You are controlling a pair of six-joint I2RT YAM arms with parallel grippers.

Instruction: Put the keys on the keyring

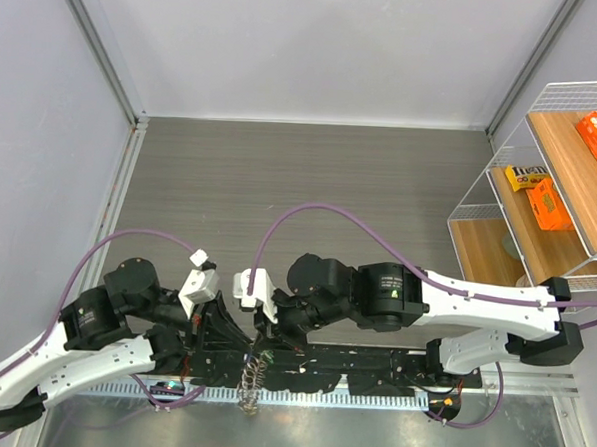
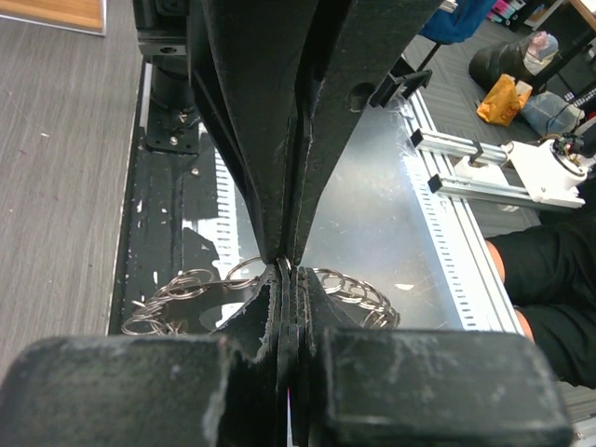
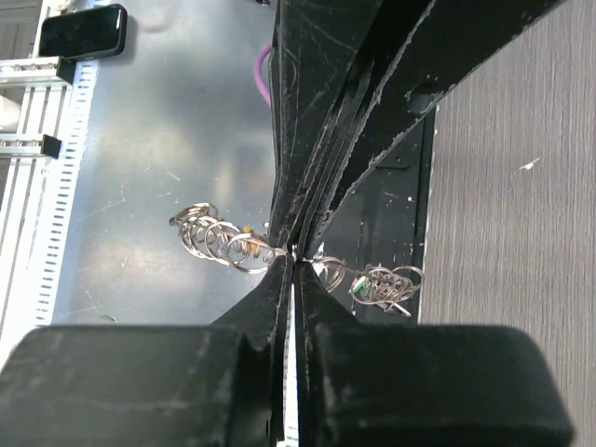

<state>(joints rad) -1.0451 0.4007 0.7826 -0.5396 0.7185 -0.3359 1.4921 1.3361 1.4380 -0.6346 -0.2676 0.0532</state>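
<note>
The keyring (image 1: pixel 252 379), a silvery ring fringed with many small rings, hangs between both grippers over the near metal plate. My left gripper (image 2: pixel 284 267) is shut on its rim, and the small rings fan out to either side (image 2: pixel 358 289). My right gripper (image 3: pixel 293 251) is also shut on the keyring (image 3: pixel 219 237), which spreads left and right of its fingertips. A green key head (image 3: pixel 358 291) sits among the small rings right of those fingertips, and a yellow speck (image 3: pixel 247 229) shows among those on the left. In the top view the left gripper (image 1: pixel 238 343) and right gripper (image 1: pixel 262 340) meet tip to tip.
A wire shelf (image 1: pixel 500 209) with orange boxes (image 1: pixel 550 202) stands at the right. Purple cables (image 1: pixel 319 210) arch over the wooden table. A slotted aluminium rail (image 2: pixel 466 270) and the black arm base (image 2: pixel 172 186) lie under the grippers. A black device (image 3: pixel 84 31) rests on the plate.
</note>
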